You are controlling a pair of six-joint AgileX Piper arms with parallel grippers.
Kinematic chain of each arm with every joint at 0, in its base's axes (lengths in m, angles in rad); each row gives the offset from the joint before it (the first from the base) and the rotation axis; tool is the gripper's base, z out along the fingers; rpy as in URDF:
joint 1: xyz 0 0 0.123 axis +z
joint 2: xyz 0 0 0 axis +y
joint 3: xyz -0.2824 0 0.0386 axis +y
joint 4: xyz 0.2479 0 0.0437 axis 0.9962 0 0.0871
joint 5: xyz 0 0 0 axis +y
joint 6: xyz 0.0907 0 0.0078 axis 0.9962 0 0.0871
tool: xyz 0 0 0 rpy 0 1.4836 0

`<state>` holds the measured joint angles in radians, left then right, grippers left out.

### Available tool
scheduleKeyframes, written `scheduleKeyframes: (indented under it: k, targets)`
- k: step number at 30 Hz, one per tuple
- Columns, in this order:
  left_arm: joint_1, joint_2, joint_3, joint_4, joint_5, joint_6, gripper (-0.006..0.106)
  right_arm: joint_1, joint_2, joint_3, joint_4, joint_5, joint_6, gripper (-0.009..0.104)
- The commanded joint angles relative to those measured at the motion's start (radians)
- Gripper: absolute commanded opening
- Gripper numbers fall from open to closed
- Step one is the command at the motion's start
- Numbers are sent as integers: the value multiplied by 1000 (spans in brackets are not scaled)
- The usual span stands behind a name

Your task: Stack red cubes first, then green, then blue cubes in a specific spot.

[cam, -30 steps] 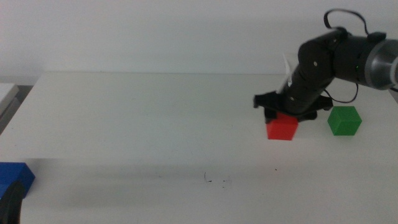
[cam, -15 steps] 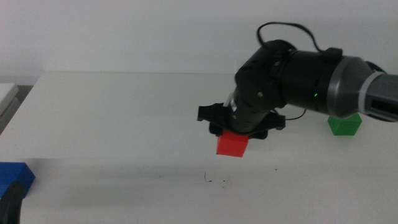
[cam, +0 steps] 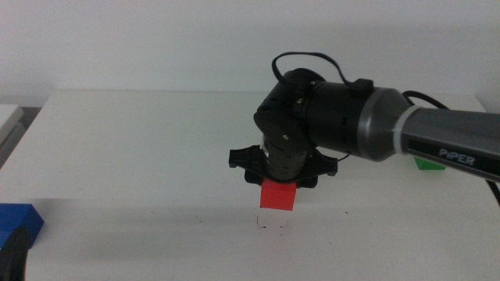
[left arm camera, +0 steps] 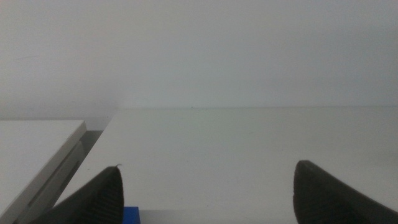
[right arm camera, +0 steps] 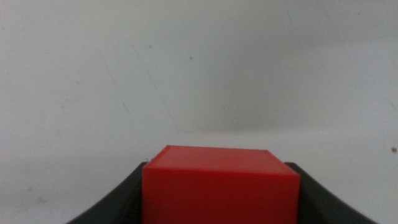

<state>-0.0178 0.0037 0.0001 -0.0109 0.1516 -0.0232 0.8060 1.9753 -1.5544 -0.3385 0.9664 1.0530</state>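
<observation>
Red cube (cam: 277, 196) sits clamped between the two dark jaws of the right gripper (cam: 279, 190), which close against its opposite sides, so only the lower part of the cube shows beneath the wrist in the middle view. The large right arm (cam: 351, 125) reaches in over the white table (cam: 141, 148) and carries the gripper pointing downward, presumably so the cube can be set flat as the base of the stack. In the right wrist view the cube's top face (right arm camera: 217, 163) fills the space between the jaws, level and square to them, which suits a clean release.

Directly beneath the gripper, and just below the cube's lower edge, lie the faint scribble marks (cam: 269, 226) of the target spot; whether the cube is already touching the table is hard to tell from this angle, though a thin gap seems to remain.

Behind the arm, well off to the gripper's far side, a sliver of the green cube (cam: 426, 165) waits its turn. The blue cube (cam: 17, 218) rests far away across the table, beside the left gripper (left arm camera: 205, 193), which idles with its jaws spread wide and empty.
</observation>
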Motion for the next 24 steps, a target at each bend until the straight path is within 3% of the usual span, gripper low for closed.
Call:
scheduleKeyframes:
  k: [1, 13, 24]
  targets:
    - [-2, -4, 0, -4, -12, -4, 92, 1, 15, -13, -35, 10, 2, 12]
    - [-2, -4, 0, -4, -12, -4, 92, 1, 91, -13, -78, -63, -2, 12]
    - [-2, -4, 0, -4, -12, -4, 92, 1, 118, -11, -70, -76, -2, 12]
